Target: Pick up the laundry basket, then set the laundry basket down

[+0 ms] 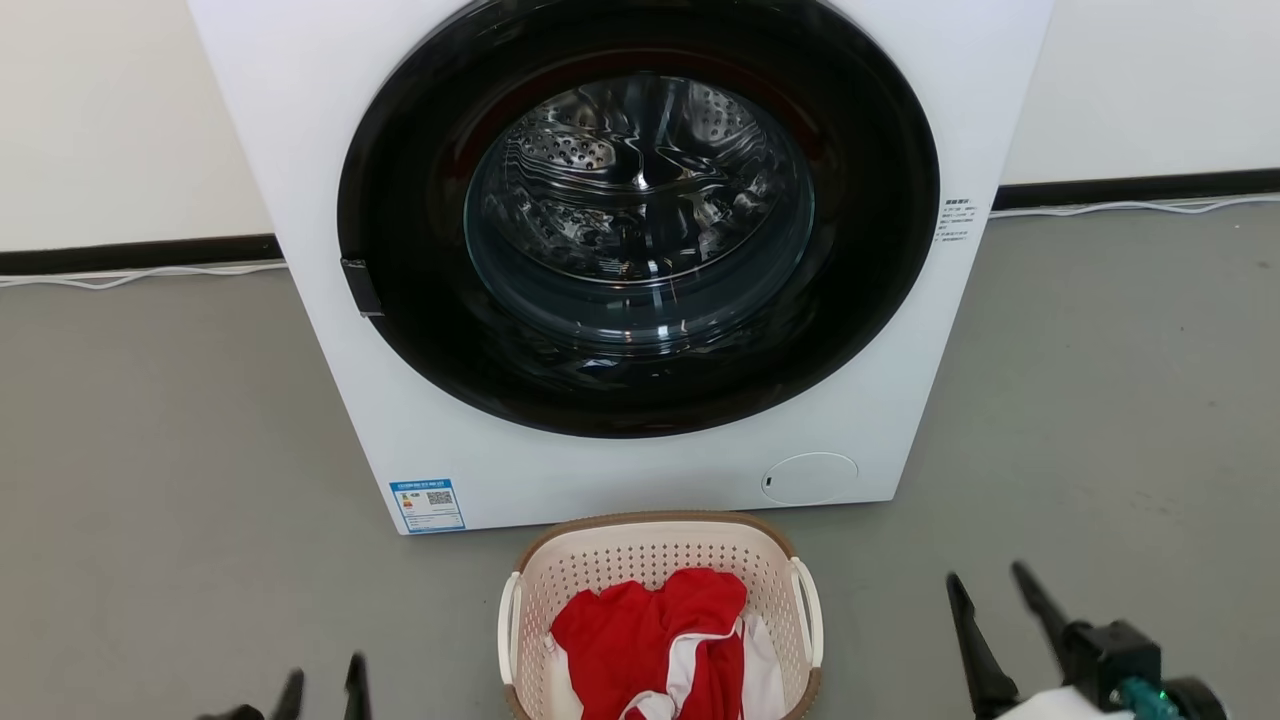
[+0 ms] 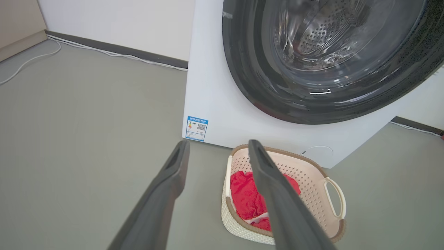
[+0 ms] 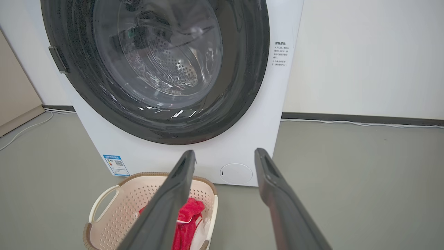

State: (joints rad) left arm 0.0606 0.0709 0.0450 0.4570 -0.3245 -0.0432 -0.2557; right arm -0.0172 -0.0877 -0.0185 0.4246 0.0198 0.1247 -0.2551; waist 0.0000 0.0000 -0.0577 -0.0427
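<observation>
The left gripper (image 1: 323,685) is seen at the lower left of the head view, its two long, dark, tapered fingers spread apart with nothing between them and cut off by the bottom edge. The right gripper (image 1: 985,590) is likewise spread and empty at the lower right. Between them, apart from both, the laundry basket (image 1: 600,565) is set on the floor (image 1: 150,450). It is a rounded-rectangular basket of cream-white perforated plastic with a brown woven-look rim and a white loop handle on each side, and its near end is cut off. A crumpled red cloth (image 1: 640,625) and some white cloth (image 1: 765,670) are heaped inside. Just behind it a white washer (image 1: 640,470) is placed, with a perforated metal drum (image 1: 640,200) seen through its glossy black round door. The washer's top is cut off. The floor is smooth matt grey, and a dark skirting (image 1: 130,255) and a thin white cable (image 1: 130,275) are seen along the pale wall.
</observation>
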